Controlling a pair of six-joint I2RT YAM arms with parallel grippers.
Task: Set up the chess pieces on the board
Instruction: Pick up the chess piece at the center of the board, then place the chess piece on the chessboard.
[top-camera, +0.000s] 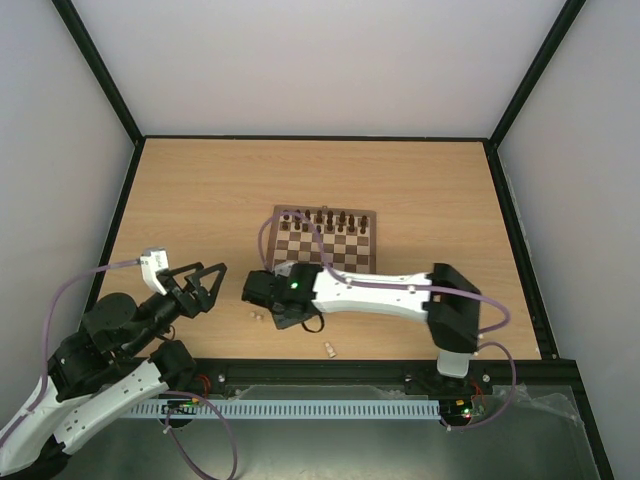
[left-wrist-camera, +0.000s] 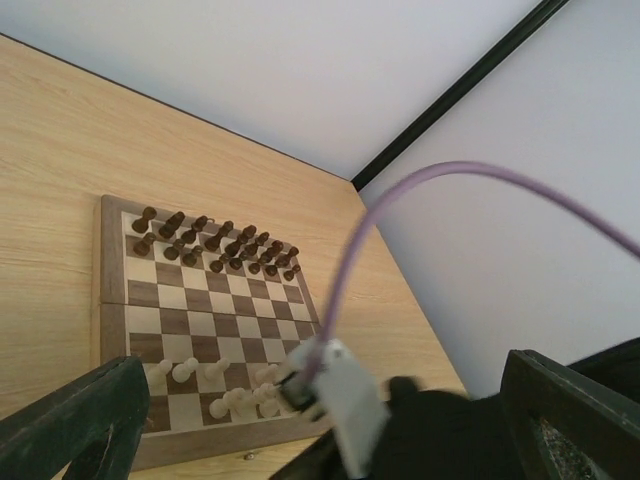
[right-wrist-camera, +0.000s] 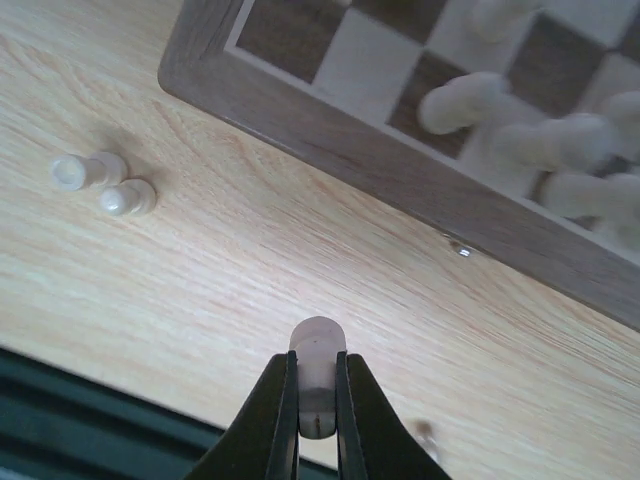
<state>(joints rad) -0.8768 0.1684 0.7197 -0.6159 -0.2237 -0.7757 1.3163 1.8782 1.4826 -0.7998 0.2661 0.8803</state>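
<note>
The board lies mid-table, dark pieces along its far rows. In the left wrist view the board shows dark pieces at the far side and pale pieces at the near side. My right gripper is shut on a pale piece, held over the table near the board's near left corner. Two pale pieces lie on the table beside it and show from above. Another pale piece lies near the front edge. My left gripper is open, left of the board.
The right arm stretches across the board's near edge. A purple cable crosses the left wrist view. A black rail runs along the table's front edge. White walls enclose the table.
</note>
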